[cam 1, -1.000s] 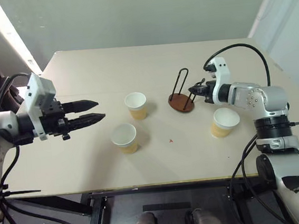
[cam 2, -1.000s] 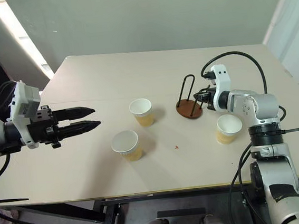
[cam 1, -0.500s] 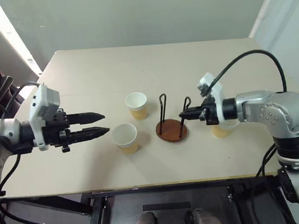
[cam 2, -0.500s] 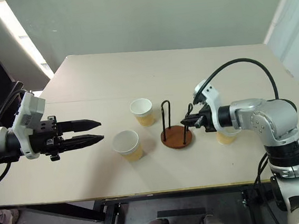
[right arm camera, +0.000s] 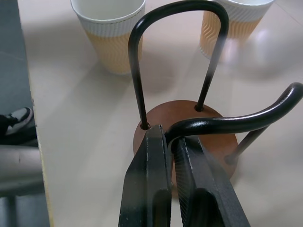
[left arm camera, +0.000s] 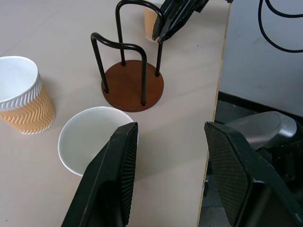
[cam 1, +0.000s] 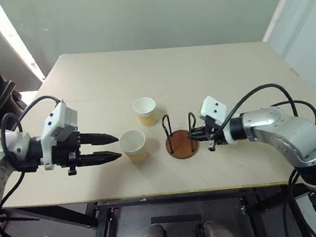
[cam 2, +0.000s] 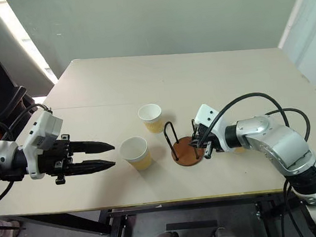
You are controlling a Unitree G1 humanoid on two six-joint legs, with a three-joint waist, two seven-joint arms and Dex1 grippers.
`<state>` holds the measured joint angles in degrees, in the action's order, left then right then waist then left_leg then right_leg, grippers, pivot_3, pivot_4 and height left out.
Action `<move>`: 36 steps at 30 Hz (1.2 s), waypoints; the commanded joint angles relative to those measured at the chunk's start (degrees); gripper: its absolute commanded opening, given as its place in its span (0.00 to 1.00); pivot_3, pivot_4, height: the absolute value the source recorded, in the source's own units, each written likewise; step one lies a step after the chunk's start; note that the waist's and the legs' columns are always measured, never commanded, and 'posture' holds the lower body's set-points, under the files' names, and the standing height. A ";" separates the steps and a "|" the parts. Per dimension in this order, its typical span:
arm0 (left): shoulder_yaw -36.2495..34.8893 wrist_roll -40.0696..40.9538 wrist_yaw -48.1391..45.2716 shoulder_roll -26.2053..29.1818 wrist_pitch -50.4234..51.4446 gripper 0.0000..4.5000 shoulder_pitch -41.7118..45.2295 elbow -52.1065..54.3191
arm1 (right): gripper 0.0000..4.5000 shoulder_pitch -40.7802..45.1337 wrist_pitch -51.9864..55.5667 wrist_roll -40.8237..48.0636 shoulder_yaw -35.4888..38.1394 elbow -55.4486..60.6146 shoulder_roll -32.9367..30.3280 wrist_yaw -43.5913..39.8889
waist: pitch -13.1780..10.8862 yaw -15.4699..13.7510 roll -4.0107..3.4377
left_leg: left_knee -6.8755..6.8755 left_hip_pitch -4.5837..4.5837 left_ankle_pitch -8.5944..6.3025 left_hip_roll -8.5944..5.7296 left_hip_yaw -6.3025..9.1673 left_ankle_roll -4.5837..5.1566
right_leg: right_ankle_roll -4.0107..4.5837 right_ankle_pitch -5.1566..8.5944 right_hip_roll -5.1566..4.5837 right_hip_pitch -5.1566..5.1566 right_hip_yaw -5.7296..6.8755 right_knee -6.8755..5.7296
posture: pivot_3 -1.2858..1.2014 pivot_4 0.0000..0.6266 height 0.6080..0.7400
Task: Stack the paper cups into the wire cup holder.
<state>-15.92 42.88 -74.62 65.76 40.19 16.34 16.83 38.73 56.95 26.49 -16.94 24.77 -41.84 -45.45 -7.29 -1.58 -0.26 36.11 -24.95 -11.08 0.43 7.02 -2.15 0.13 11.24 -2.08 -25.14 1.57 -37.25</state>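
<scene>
Head views: wire cup holder (cam 1: 181, 141) at table (cam 1: 209, 68) centre, right gripper (cam 1: 198, 136) clamped on one loop. Nearest paper cup (cam 1: 133, 145) at its nine o'clock — light, crushable; take by the wall.

Left wrist: left gripper (left arm camera: 173, 177) half open, empty.

Right wrist: third cup hidden.

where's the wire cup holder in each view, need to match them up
Left eye view: wire cup holder, front centre of the table.
Right eye view: same spot.
Left wrist view: upper middle.
Right wrist view: centre, close up.
Shared landmark: right gripper clamped on one wire loop.
</scene>
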 commanded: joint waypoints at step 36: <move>5.90 1.21 -2.14 -7.52 -2.64 0.53 13.05 -3.28 | 0.99 -2.64 -14.66 -12.76 2.02 -9.69 -24.39 -21.32 | 0.03 -0.08 0.05 | 0.07 0.01 0.11 -0.06 -0.07 0.37 | -0.75 -0.30 -0.04 0.31 -0.04 0.32 | 0.52 0.24 1.00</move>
<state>-7.72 42.89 -77.05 57.32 37.09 29.45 11.57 34.74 43.64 15.33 -15.17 15.07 -65.89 -66.69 -7.27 -1.66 -0.21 36.20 -24.94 -10.98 0.37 6.96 -1.76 -0.62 10.94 -2.12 -24.83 1.53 -36.93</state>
